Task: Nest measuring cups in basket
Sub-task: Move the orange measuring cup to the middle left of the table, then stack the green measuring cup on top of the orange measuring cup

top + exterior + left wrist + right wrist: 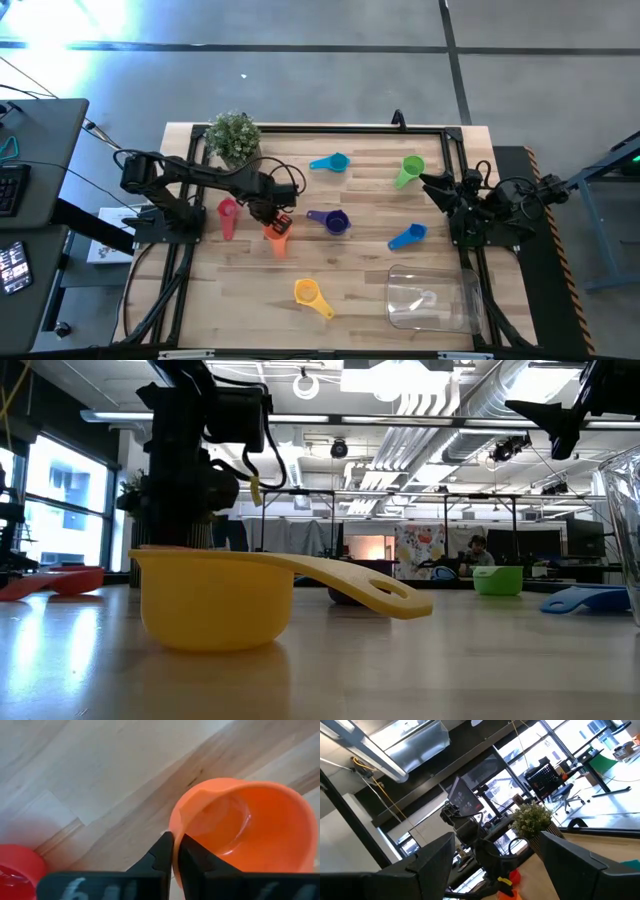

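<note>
Your left gripper (173, 851) was pinching the orange cup (245, 822) by its thin rim — light, stiff, probably slippery plastic; right gripper (497, 852) waited spread, far right.

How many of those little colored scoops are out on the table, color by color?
Pink cup: 1
Orange cup: 1, pinched by the left end effector
Purple cup: 1
Teal cup: 1
Green cup: 1
Blue cup: 1
Yellow cup: 1
Total: 7
</note>
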Tool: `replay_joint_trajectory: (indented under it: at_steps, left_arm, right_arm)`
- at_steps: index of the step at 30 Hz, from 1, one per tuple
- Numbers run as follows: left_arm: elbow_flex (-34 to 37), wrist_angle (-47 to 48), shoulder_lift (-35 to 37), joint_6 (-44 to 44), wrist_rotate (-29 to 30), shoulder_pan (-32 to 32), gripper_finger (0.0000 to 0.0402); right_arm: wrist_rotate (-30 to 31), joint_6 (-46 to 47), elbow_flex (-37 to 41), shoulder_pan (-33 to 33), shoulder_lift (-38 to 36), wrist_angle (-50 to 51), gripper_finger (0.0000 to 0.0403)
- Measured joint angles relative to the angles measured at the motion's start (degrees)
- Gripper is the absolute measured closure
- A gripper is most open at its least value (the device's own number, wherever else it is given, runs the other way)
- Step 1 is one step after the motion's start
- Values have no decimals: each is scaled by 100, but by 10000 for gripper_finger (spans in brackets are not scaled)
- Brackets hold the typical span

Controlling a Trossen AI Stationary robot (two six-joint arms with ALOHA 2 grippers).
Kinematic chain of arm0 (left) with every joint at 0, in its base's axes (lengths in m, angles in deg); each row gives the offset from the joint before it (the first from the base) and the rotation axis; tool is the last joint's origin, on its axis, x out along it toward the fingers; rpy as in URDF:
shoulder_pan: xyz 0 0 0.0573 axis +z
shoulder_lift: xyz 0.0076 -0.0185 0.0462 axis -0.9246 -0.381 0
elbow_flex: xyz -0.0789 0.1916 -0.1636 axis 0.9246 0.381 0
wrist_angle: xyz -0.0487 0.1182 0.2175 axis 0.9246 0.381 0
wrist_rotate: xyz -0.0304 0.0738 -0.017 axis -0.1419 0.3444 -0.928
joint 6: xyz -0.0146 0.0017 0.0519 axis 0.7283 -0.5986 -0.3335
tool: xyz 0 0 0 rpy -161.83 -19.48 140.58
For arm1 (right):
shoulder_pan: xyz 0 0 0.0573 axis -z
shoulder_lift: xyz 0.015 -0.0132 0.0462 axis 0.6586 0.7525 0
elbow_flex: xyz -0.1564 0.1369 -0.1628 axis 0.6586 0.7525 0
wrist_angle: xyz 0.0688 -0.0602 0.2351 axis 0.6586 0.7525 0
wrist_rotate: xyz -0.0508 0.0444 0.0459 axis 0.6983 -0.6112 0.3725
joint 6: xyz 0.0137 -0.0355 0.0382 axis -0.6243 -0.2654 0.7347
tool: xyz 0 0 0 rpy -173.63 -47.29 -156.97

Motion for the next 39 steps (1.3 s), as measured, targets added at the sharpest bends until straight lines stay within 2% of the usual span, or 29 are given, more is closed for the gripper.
replay_joint_trajectory:
  at_steps: [14,19,30,34,39]
  left_arm:
    - [2,-125,79,-254,-576,295,312]
    - [2,-107,285,-356,-635,379,305]
    - [2,-119,1088,-736,-769,603,304]
    - [2,-126,1498,-883,-769,698,304]
    - [2,-122,2076,-1160,-772,837,304]
  right_arm:
    - [55,2,0,1,0,35,123]
    - [323,2,0,0,-2,-267,123]
    - [192,3,-40,0,0,-931,123]
    - [145,-35,-524,1,173,-604,123]
    - [367,-139,-1649,2,892,634,123]
